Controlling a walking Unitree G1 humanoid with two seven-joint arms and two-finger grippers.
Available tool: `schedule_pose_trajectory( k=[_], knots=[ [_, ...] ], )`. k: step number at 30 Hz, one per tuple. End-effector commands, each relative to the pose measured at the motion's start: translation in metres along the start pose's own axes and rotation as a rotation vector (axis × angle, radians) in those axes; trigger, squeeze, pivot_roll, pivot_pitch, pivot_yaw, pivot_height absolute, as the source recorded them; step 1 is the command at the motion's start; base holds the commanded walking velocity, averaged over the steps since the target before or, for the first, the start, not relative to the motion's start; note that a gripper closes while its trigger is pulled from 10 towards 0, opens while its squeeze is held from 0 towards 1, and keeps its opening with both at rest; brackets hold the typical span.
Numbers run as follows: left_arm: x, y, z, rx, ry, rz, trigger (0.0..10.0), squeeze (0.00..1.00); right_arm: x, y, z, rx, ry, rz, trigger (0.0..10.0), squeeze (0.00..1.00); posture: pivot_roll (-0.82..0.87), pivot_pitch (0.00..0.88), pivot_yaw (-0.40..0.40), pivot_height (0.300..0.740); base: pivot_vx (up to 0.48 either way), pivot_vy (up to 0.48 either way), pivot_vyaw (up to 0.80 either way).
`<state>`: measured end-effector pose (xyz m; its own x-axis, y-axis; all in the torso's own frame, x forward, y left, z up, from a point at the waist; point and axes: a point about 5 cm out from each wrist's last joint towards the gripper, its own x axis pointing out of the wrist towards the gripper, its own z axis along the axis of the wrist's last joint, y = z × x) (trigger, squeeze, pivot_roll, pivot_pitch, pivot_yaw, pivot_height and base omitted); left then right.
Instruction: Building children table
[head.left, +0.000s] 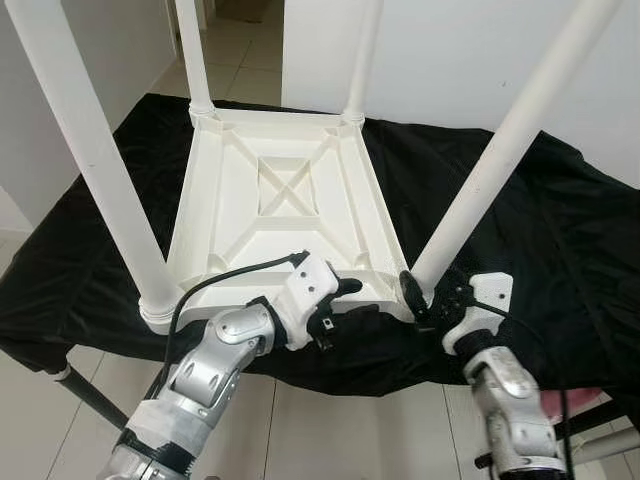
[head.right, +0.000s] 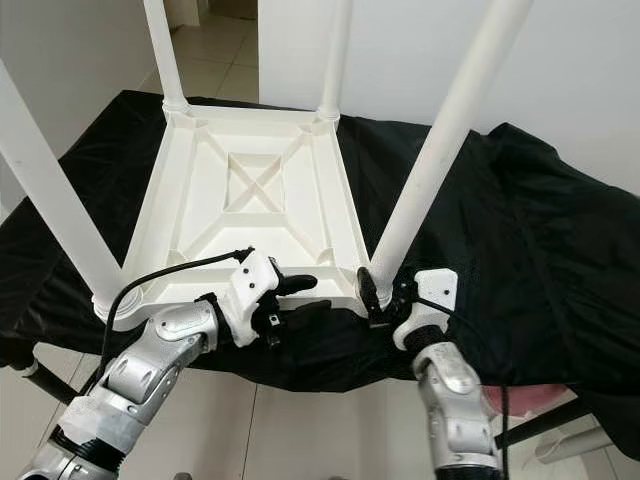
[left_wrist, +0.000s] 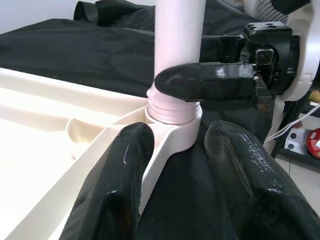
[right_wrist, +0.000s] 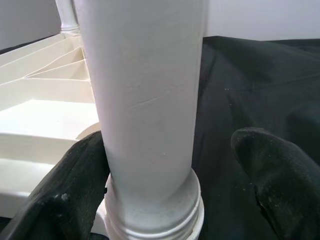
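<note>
A: Where's the table at?

B: Tabletop (head.left: 283, 205) lies upside down on the black cloth (head.left: 560, 250), all four legs standing up in their sockets. Right gripper (head.left: 425, 300) is at the near right leg (head.left: 480, 190), low, right by the socket collar.

A: Grabbing it?

B: Fingers straddle the leg, one each side. In the wrist view one finger (right_wrist: 75, 185) touches it, the other (right_wrist: 277, 175) stands off w/ a gap. So spread, not clamped yet, imo.

A: And the left?

B: Left gripper (head.left: 340, 300) is released too, fingers apart over the near edge of the top, one finger above the rim, corner between them.

A: Tips for seating that leg?

B: Left should pin the frame first so the top can't skid on the cloth. Right closes square on the leg, just above the collar, then twists along the leg's axis. Threads show at the base, so keep it straight, no side lean, or it'll likely cross-thread.
</note>
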<state>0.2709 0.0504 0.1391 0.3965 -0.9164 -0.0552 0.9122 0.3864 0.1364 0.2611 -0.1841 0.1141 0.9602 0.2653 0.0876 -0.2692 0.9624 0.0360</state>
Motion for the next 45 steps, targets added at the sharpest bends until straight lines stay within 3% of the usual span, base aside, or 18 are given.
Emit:
schedule_pose_trajectory(
  k=[1, 3, 6, 9, 19, 20, 21, 22, 33, 34, 35, 36, 45],
  knots=[
    [0.002, 0.004, 0.002, 0.021, -0.004, 0.026, 10.0, 0.00, -0.001, -0.006, 0.000, -0.006, 0.011, 0.035, 10.0, 0.00, -0.05, 0.000, -0.065, 0.740, 0.000, 0.000, 0.00],
    [0.002, 0.004, 0.002, 0.021, -0.004, 0.026, 10.0, 0.00, -0.001, -0.006, 0.000, -0.006, 0.011, 0.035, 10.0, 0.00, -0.05, 0.000, -0.065, 0.740, 0.000, 0.000, 0.00],
    [0.003, 0.006, 0.004, 0.026, -0.004, 0.020, 10.0, 0.00, 0.007, -0.010, 0.005, -0.057, 0.037, 0.185, 10.0, 0.00, -0.05, 0.000, -0.052, 0.740, 0.000, 0.000, 0.00],
    [0.004, 0.006, 0.004, 0.028, -0.004, 0.017, 10.0, 0.00, 0.013, -0.012, 0.006, -0.098, 0.058, 0.249, 10.0, 0.00, -0.05, 0.000, -0.047, 0.740, 0.000, 0.000, 0.00],
    [0.004, 0.009, 0.007, 0.041, -0.006, 0.014, 10.0, 0.00, 0.029, -0.015, 0.001, -0.137, 0.117, 0.367, 10.0, 0.00, -0.03, 0.000, -0.041, 0.740, 0.000, 0.000, 0.00],
    [0.005, 0.009, 0.008, 0.043, -0.008, 0.014, 10.0, 0.00, 0.033, -0.015, 0.001, -0.152, 0.116, 0.379, 3.8, 0.00, -0.02, 0.000, -0.040, 0.740, 0.000, 0.000, 0.00],
    [0.005, 0.009, 0.008, 0.043, -0.008, 0.014, 10.0, 0.00, 0.033, -0.015, 0.001, -0.152, 0.116, 0.379, 3.8, 0.00, -0.02, 0.000, -0.040, 0.740, 0.000, 0.000, 0.00],
    [0.005, 0.009, 0.009, 0.045, -0.010, 0.013, 10.0, 0.00, 0.036, -0.015, 0.002, -0.160, 0.115, 0.388, 0.0, 0.00, -0.02, 0.000, -0.040, 0.740, 0.000, 0.000, 0.00],
    [0.004, 0.008, 0.009, 0.047, -0.011, 0.012, 10.0, 0.00, 0.038, -0.016, -0.001, -0.167, 0.125, 0.414, 0.0, 0.00, -0.01, 0.000, -0.047, 0.740, 0.000, 0.000, 0.00],
    [0.004, 0.008, 0.009, 0.048, -0.010, 0.014, 10.0, 0.00, 0.036, -0.016, -0.004, -0.153, 0.131, 0.415, 5.0, 0.00, -0.01, 0.000, -0.046, 0.740, 0.000, 0.000, 0.00],
    [0.004, 0.008, 0.009, 0.048, -0.010, 0.014, 10.0, 0.00, 0.036, -0.016, -0.004, -0.153, 0.131, 0.415, 5.0, 0.00, -0.01, 0.000, -0.046, 0.740, 0.000, 0.000, 0.00],
    [0.003, 0.008, 0.009, 0.048, -0.009, 0.014, 10.0, 0.00, 0.034, -0.014, -0.006, -0.124, 0.127, 0.399, 10.0, 0.00, -0.01, 0.000, -0.041, 0.740, 0.000, 0.000, 0.00],
    [0.001, 0.008, 0.007, 0.047, 0.001, 0.011, 10.0, 0.00, 0.030, 0.000, -0.014, -0.125, 0.116, 0.280, 10.0, 0.00, -0.03, 0.000, -0.032, 0.740, 0.000, 0.000, 0.00]
  ],
)
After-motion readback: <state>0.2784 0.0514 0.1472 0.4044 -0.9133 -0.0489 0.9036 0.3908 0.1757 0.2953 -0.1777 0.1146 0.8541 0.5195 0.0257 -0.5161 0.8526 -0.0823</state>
